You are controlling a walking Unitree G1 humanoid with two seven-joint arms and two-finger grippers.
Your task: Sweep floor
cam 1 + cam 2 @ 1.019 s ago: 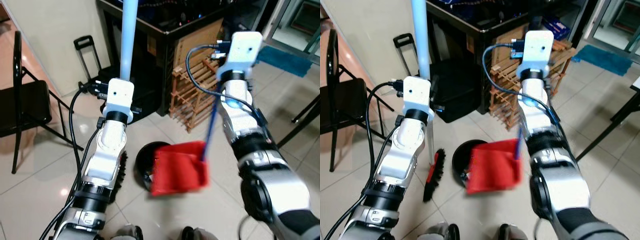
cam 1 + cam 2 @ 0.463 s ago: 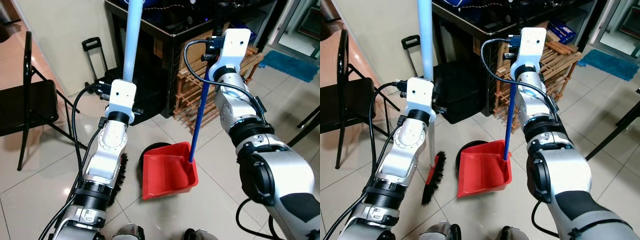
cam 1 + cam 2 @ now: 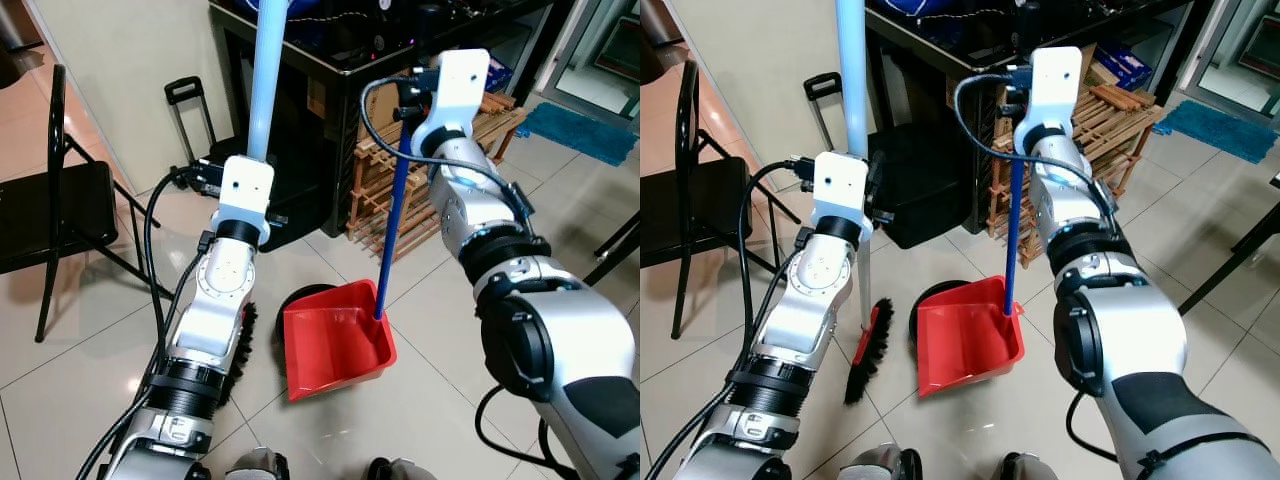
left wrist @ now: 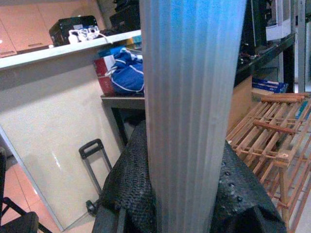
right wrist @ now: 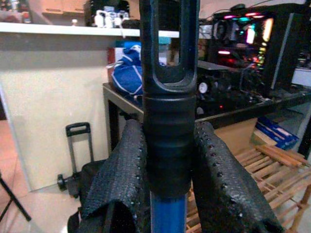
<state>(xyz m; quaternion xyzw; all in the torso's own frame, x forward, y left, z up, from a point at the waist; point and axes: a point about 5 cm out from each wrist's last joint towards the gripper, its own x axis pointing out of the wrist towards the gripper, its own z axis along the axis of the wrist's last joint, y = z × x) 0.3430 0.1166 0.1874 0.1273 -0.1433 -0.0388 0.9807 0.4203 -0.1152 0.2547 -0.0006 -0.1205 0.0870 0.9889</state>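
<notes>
Red dustpan (image 3: pixel 968 337) now set flat on the tile floor (image 3: pixel 1200 330), mouth turned toward 8 o'clock and the broom head (image 3: pixel 869 352), where a second ago it hung tilted and blurred in mid-swing; half a second ago already low, since then nudged only slightly and squared up. Right pincer (image 5: pixel 167 160) pinching the dustpan's blue handle (image 3: pixel 1011 240) by its black grip (image 5: pixel 167 121), padded fingers (image 5: pixel 221 184) pressed against both sides, pole leaning up toward 12 o'clock from the pan's rear wall. Left pincer (image 4: pixel 189 194) clamped on the pale blue broom pole (image 3: pixel 851 75), held near upright, bristles resting on the tiles just beside the pan at its 9 o'clock. Round black object (image 3: pixel 300 297) lying half hidden behind the pan at 11 o'clock, identity not clear. Black counter (image 3: pixel 940 50) and a wooden rack (image 3: pixel 1110 130) standing beyond, a folding chair (image 3: pixel 690 210) well apart at 9 o'clock. Judged from this: pan placed and ready to receive, sweeping stroke into it likely next; no debris distinguishable on the tiles.
</notes>
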